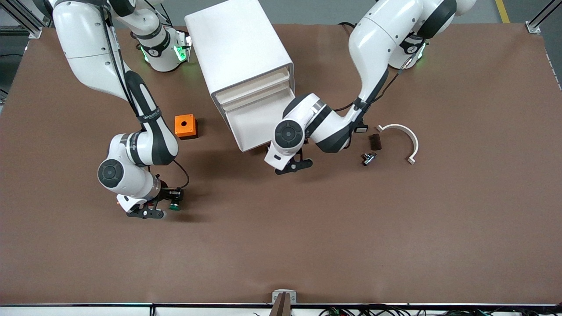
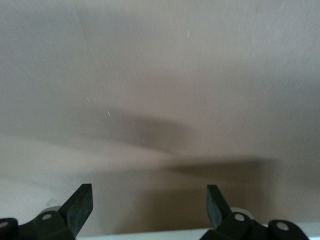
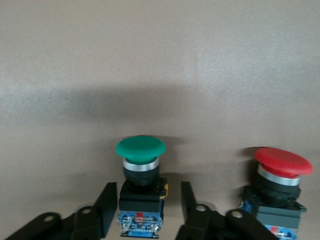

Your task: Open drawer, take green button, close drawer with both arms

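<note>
Green button (image 3: 140, 180) lies on its side on the worktop (image 1: 307, 245), between the right gripper's (image 1: 169, 207) loosened jaws. Left gripper (image 1: 293, 166), jaws spread, sits at the open drawer's (image 1: 257, 125) five o'clock, nearer it.

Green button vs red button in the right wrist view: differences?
The green button sits between the right pincer fingers, which stand slightly apart; the red button lies beside them, outside. Cap colour differs: green button green, red button red. Shared: both lying on their sides on the table, dome cap, silver ring, black body, bluish base.
</note>
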`<state>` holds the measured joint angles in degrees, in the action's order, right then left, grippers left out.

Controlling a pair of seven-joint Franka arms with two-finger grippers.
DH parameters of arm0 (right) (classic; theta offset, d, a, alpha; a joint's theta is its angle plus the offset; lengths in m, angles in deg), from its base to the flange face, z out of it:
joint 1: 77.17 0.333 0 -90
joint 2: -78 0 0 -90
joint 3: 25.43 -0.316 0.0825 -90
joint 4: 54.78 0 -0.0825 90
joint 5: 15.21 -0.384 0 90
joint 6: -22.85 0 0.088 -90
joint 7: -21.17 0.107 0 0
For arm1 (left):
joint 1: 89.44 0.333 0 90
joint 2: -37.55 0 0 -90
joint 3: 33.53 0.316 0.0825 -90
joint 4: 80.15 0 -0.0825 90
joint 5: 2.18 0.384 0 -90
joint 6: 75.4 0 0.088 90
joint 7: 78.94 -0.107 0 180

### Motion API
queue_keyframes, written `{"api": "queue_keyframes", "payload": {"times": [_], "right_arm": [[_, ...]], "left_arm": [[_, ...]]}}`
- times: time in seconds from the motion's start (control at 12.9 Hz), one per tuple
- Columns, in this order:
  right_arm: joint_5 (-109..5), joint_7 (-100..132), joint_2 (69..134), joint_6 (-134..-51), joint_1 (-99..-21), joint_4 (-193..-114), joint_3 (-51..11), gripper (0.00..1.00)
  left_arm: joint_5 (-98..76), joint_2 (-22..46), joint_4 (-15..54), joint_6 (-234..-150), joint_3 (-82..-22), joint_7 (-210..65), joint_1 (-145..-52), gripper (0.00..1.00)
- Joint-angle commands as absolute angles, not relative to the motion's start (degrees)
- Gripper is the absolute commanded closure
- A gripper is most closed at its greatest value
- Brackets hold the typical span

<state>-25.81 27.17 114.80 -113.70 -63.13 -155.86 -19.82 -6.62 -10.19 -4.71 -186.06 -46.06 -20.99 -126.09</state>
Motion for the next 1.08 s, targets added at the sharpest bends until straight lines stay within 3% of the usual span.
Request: {"api": "queue_keyframes", "payload": {"times": [0.0,0.31,1.01], "right_arm": [[-27.2,25.0,111.2,-110.4,-66.9,-156.2,-20.8,0.00],[-27.3,24.3,101.8,-99.2,-69.5,-156.2,-20.5,0.00],[-20.8,31.3,81.2,-82.8,-73.2,-157.4,-19.6,0.00]], "left_arm": [[-7.6,-9.9,-3.9,-186.1,-45.8,-19.4,-127.4,0.00],[-12.5,-9.9,-3.9,-185.9,-45.8,-15.7,-131.6,0.00],[-13.6,-10.5,-2.7,-185.6,-45.8,-11.8,-137.0,0.00]]}}
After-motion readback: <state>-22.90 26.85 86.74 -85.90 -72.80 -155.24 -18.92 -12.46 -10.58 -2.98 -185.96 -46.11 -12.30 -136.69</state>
